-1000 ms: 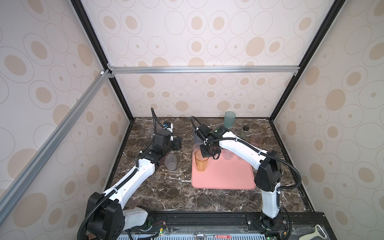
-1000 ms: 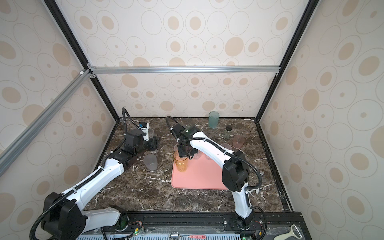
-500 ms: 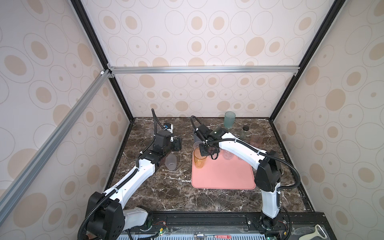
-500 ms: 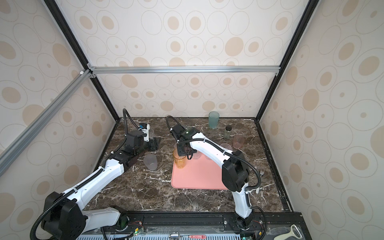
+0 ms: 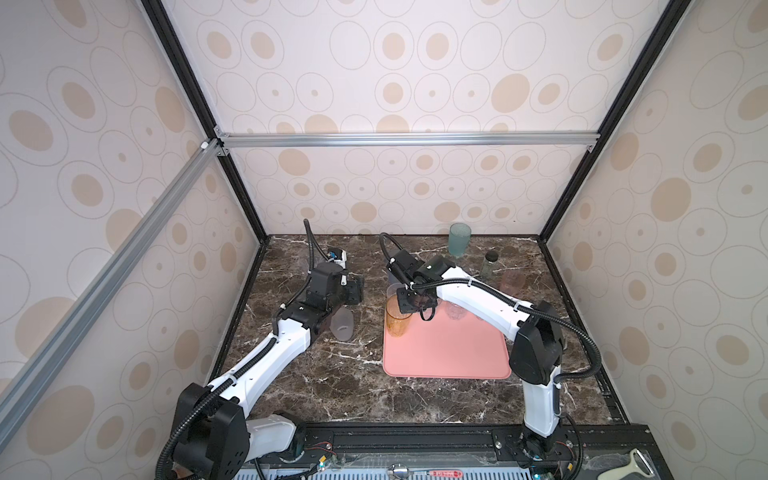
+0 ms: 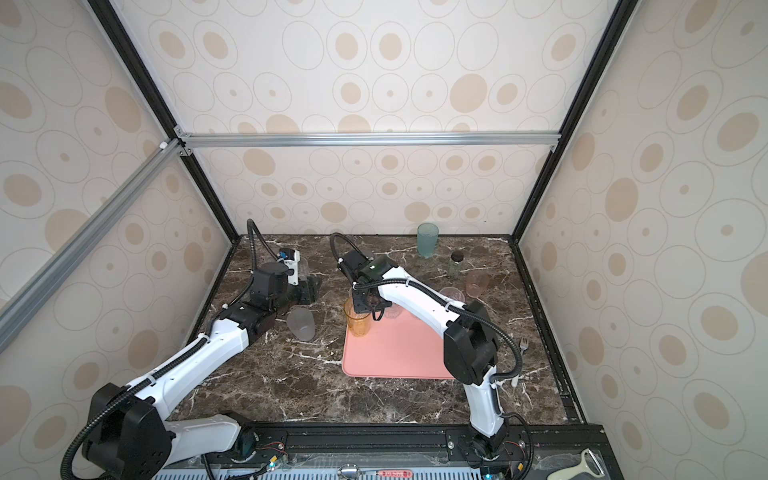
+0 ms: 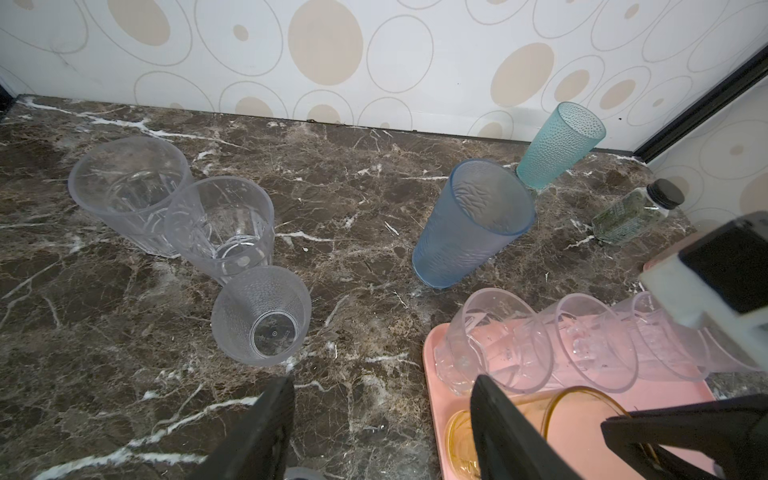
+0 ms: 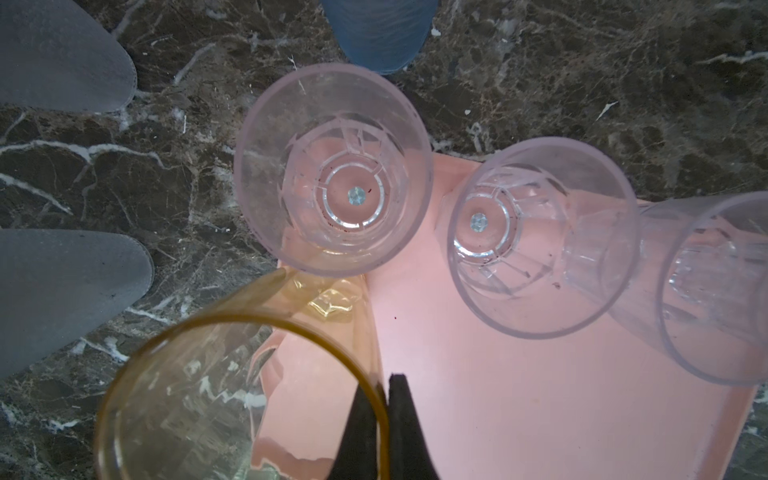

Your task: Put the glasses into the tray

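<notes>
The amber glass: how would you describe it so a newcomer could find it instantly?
Find the salmon-pink tray on the dark marble table. At its far left corner is the amber glass, its rim pinched in the jaws of the right gripper. It is the only yellow-orange tumbler, taller than the clear faceted glasses beside it.

Four glasses (image 8: 540,237) on tray (image 8: 519,395), far edge

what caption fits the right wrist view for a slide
Right tool pinches the rim of the amber glass over a corner of the tray, beside four clear glasses on it.
</notes>
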You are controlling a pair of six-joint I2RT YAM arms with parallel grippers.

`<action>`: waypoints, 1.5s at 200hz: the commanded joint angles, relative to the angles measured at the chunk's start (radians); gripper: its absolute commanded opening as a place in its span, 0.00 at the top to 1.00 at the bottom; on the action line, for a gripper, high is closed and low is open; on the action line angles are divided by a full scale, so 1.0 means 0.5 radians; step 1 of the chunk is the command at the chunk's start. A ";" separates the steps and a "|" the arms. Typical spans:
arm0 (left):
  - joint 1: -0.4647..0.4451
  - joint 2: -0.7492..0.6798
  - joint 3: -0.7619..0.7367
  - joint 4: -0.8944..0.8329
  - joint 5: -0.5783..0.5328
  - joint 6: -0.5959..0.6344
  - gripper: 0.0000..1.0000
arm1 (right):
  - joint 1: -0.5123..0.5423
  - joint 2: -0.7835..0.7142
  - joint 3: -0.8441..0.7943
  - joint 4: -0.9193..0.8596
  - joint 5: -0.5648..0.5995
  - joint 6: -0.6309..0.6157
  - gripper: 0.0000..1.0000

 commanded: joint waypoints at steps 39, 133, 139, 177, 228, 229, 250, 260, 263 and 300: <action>0.009 -0.061 -0.010 0.041 0.012 -0.024 0.33 | 0.027 -0.042 -0.047 -0.077 0.058 0.040 0.94; 0.011 -0.070 -0.029 0.054 0.017 -0.033 0.33 | 0.039 -0.058 -0.044 -0.096 0.072 0.029 0.90; 0.011 -0.070 -0.029 0.053 0.017 -0.033 0.32 | 0.040 -0.062 -0.044 -0.096 0.068 0.030 0.88; 0.013 -0.068 -0.029 0.053 0.016 -0.028 0.33 | 0.040 -0.084 -0.008 -0.123 0.073 0.030 0.73; 0.013 -0.045 0.027 0.027 -0.025 0.014 0.32 | 0.031 -0.154 0.138 -0.225 0.095 0.012 0.66; 0.011 -0.044 0.030 0.026 -0.027 0.017 0.32 | 0.031 -0.156 0.141 -0.227 0.095 0.012 0.66; 0.014 0.022 0.145 -0.010 -0.027 0.064 0.32 | -0.027 -0.227 0.170 -0.247 0.101 0.022 0.65; 0.019 0.082 0.226 -0.029 0.013 0.088 0.32 | -0.065 -0.271 0.161 -0.231 0.100 0.042 0.65; 0.021 0.099 0.249 -0.031 0.034 0.091 0.33 | -0.078 -0.285 0.153 -0.223 0.104 0.044 0.65; 0.035 0.508 0.654 -0.154 0.449 0.161 0.35 | -0.192 -0.438 -0.013 -0.073 0.168 0.079 0.64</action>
